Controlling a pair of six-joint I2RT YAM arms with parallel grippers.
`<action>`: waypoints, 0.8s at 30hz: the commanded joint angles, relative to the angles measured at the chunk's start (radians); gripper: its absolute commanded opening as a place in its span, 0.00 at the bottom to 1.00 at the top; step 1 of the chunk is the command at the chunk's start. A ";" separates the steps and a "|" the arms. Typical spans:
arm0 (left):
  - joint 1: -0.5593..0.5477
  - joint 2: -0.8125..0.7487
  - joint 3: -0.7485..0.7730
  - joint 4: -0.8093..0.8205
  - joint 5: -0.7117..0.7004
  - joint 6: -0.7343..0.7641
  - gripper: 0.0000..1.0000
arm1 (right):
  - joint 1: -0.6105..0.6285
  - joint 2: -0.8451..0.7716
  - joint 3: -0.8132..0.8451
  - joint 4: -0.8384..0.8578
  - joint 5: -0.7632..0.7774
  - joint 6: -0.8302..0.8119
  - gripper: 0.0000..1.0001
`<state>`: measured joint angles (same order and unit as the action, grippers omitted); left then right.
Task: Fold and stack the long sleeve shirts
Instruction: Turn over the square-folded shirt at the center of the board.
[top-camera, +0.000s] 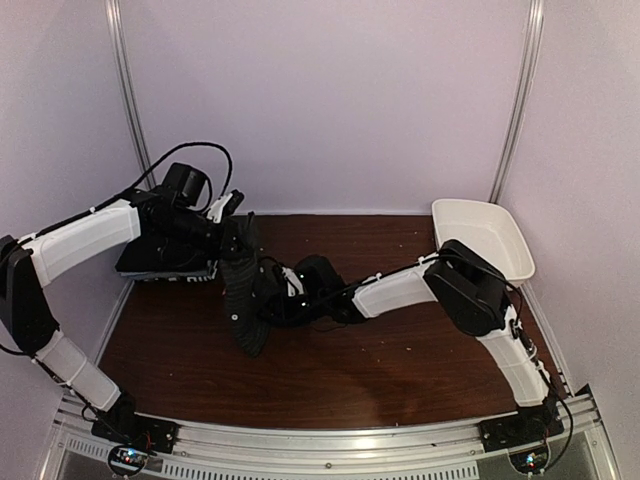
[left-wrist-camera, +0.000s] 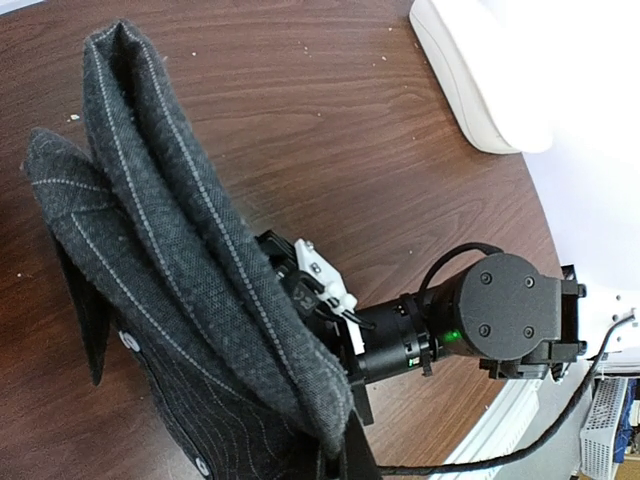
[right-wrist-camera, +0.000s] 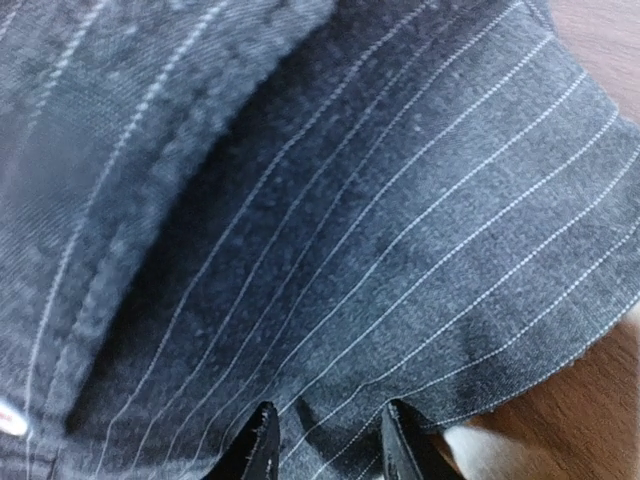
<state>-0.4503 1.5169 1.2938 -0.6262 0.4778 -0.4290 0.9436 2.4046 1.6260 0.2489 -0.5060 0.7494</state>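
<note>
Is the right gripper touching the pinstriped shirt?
Touching. In the right wrist view the pinstriped shirt lies right against both fingertips of the right gripper; the left wrist view shows them buried in its fold.

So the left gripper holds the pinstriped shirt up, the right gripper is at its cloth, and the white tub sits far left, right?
Not quite: the top view shows the white tub at the far right. The left gripper does hold the pinstriped shirt up, with the right gripper at its cloth.
</note>
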 joint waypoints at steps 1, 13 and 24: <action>0.004 0.006 -0.009 0.078 0.039 -0.002 0.00 | -0.017 -0.088 -0.090 0.125 -0.037 0.019 0.38; 0.004 0.006 -0.024 0.078 0.035 0.004 0.00 | -0.051 -0.240 -0.231 0.250 -0.003 0.043 0.39; -0.054 0.042 0.028 0.068 0.029 -0.028 0.00 | -0.149 -0.509 -0.374 0.129 0.090 0.021 0.37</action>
<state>-0.4572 1.5257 1.2785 -0.6003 0.5026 -0.4320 0.8379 2.0151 1.2865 0.4332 -0.4759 0.7849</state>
